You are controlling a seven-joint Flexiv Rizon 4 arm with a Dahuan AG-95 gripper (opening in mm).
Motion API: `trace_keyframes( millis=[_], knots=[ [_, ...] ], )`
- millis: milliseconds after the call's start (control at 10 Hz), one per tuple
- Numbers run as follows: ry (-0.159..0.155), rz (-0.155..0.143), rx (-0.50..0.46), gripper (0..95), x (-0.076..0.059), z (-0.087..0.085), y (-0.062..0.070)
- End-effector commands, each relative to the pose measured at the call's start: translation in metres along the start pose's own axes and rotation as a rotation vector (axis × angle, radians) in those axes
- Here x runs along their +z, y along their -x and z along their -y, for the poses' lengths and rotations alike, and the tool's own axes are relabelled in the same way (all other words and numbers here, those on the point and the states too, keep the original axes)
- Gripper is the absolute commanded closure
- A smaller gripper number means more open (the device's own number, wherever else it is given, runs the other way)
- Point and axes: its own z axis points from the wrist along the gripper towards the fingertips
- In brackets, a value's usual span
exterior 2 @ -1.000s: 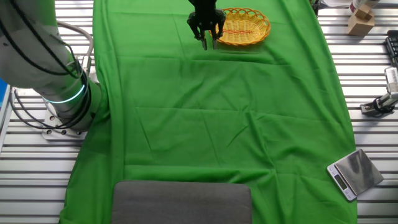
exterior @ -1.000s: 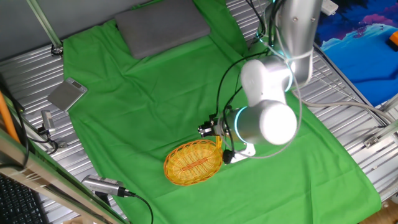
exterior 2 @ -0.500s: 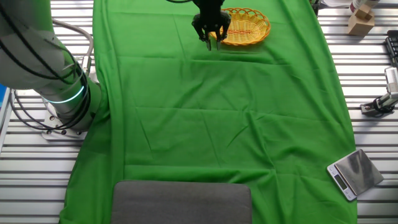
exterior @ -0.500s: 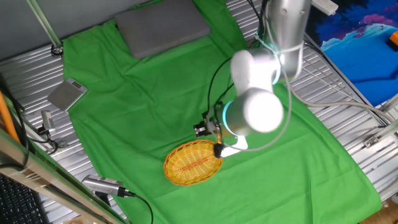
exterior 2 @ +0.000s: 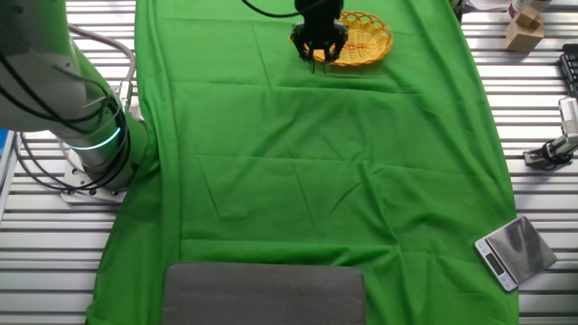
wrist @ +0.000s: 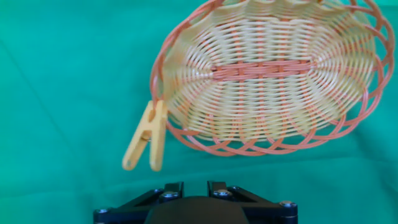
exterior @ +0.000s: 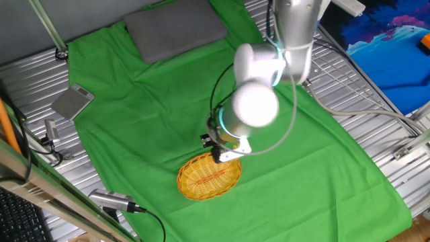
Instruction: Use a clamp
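Clamp (wrist: 147,136) clipped on basket (wrist: 273,74) rim, prongs outward; pincer (exterior 2: 318,56) above it, spread or pressed together: cannot tell.

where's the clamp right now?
In the hand view the clamp is clipped on the basket rim at its left end, prongs pointing down-left over the green cloth.

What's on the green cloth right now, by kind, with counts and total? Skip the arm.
Oval yellow woven wicker basket: 1
Small yellow-orange plastic clothespin-style clamp, clipped on the basket's rim: 1
Flat grey rectangular pad: 1
Small scale, partly on the cloth's edge: 1
Total: 4
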Motion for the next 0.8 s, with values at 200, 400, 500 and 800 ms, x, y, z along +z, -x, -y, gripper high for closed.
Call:
trace_keyframes(
  millis=[200, 400, 500, 800],
  knots=[
    [0.045, 0.055, 0.011, 76.0, -0.003, 0.007, 0.002],
    [0.059, 0.067, 0.016, 76.0, -0.005, 0.01, 0.002],
    [0.064, 0.072, 0.016, 76.0, -0.007, 0.013, 0.001],
    [0.104, 0.097, 0.027, 76.0, -0.015, 0.022, 0.001]
  ],
)
